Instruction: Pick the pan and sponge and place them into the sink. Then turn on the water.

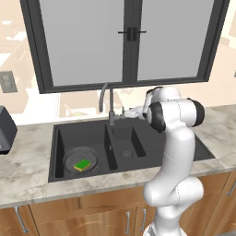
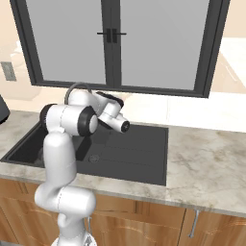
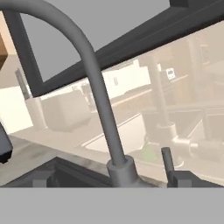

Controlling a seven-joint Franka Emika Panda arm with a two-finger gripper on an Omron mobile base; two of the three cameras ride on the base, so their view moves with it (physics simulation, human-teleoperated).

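The black sink [image 1: 58, 146] is set in the marble counter. In its large left basin lies the round dark pan [image 1: 73, 159], with the green sponge [image 1: 83, 164] resting inside it. The grey gooseneck faucet [image 1: 105, 97] rises behind the divider, and no water is in view. My gripper [image 1: 125, 112] hovers open just right of the faucet's base, holding nothing. In the hand view the faucet neck [image 3: 98, 94] curves close in front, and a small lever [image 3: 166, 158] stands beside its base.
A dark appliance [image 1: 5, 129] sits on the counter at the far left. The smaller basin [image 1: 126, 144] and the ribbed drainboard [image 2: 139, 146] lie under my arm. A dark-framed window [image 1: 124, 41] stands behind the sink. Bare counter [image 2: 206, 153] spreads to the right.
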